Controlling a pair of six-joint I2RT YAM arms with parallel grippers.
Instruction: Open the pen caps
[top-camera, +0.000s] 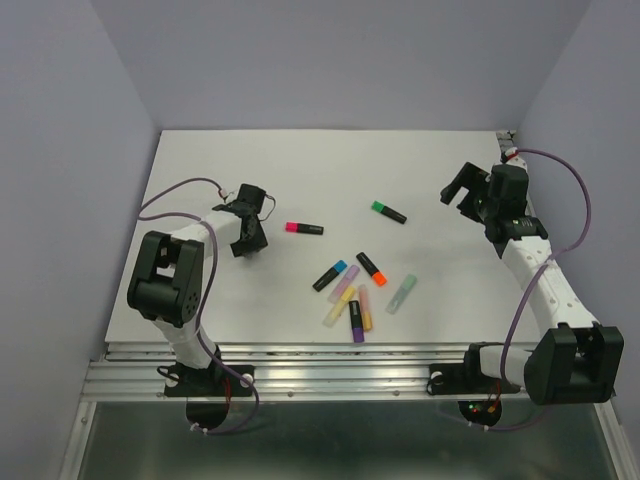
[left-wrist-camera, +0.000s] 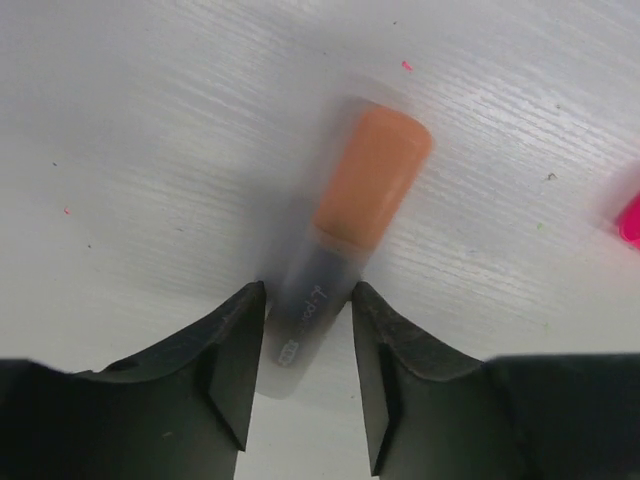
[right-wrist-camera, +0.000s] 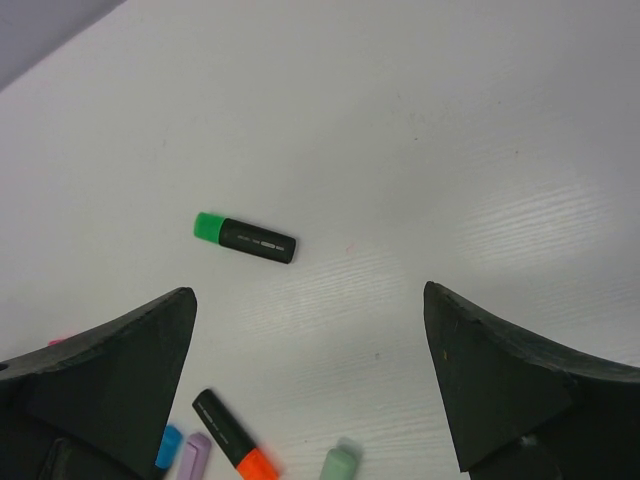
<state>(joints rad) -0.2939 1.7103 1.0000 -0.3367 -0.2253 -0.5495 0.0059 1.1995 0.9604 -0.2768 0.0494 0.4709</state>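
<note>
I am finding no text, brand, number or sign that can be read in any of the three views.

Left wrist view: I am seeing white printing along the grey barrel of the orange-capped pen (left-wrist-camera: 340, 250), at its near end. It is smeared by blur, and I am not making out a single character.

Right wrist view: the green-capped pen (right-wrist-camera: 245, 238) is carrying a pale mark along its black barrel, too small to read.

Top view: the cluster of pens (top-camera: 364, 305) is appearing too small for me to tell any lettering.
</note>
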